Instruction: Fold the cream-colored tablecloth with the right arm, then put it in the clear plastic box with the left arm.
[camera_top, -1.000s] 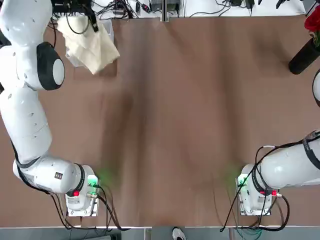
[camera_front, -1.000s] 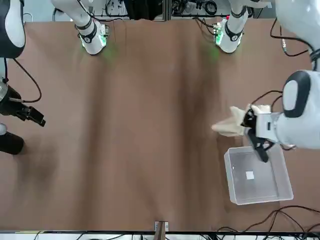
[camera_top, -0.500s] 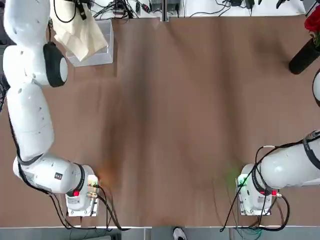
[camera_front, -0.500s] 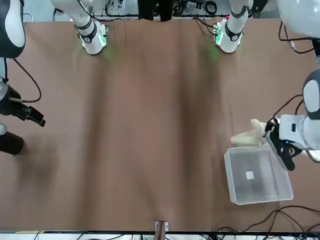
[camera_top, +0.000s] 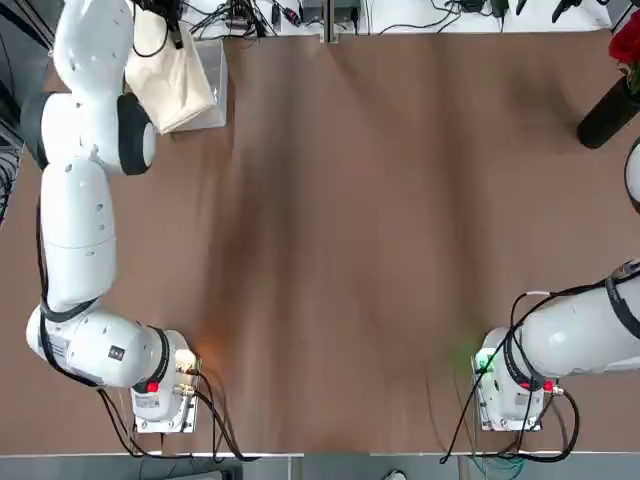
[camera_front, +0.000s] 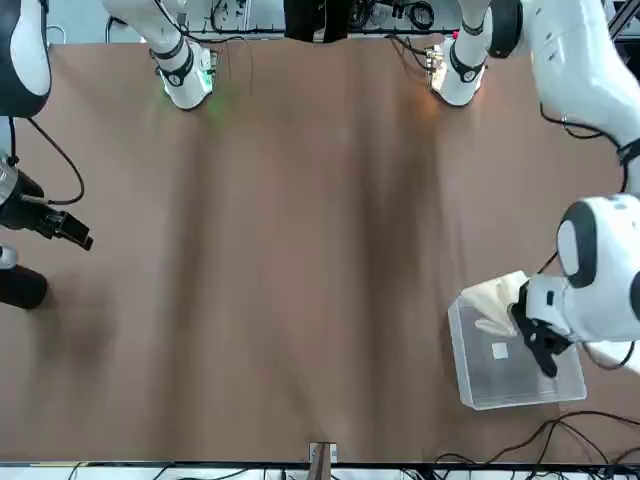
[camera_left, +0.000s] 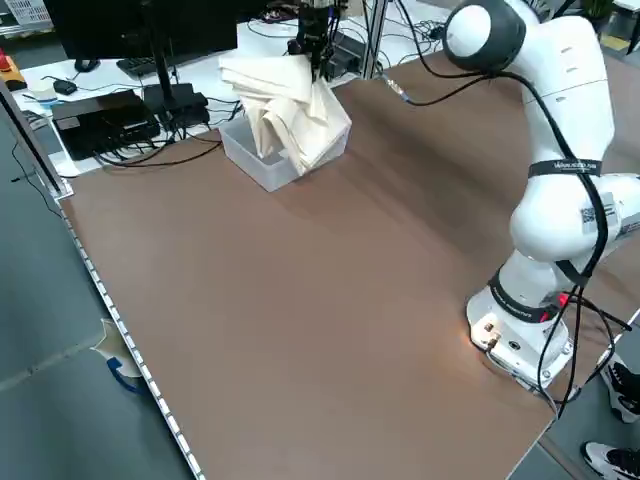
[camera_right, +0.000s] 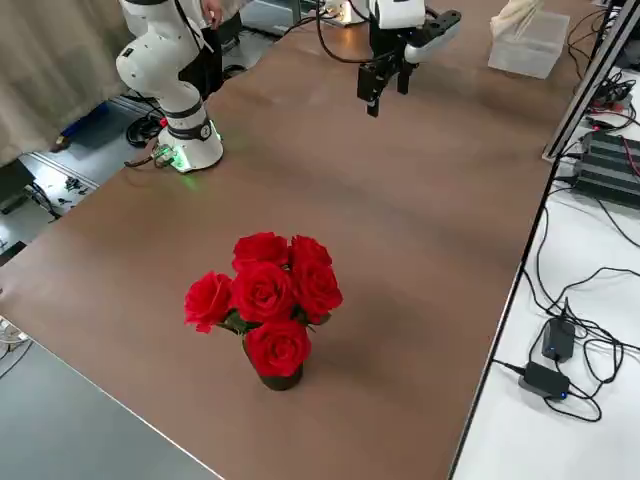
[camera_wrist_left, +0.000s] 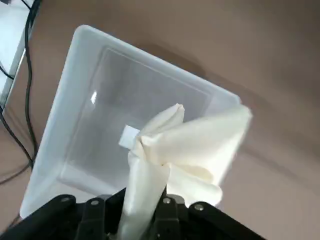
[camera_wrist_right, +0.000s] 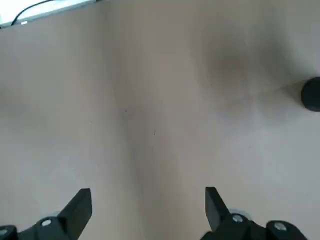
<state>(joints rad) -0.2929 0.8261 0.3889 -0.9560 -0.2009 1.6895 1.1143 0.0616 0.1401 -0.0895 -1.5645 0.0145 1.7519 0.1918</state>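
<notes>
The left gripper (camera_wrist_left: 145, 215), at the top view's eleven o'clock, clamps the bunched cloth (camera_wrist_left: 185, 155) above the box (camera_wrist_left: 55, 135); lowering and release remain. The right gripper (camera_right: 388, 85) idles at three o'clock, fingers apart.

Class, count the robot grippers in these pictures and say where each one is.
2. The left gripper is above the clear plastic box, holding the cream-colored tablecloth. The right gripper is open over the table, beyond the roses in the right side view.
</notes>
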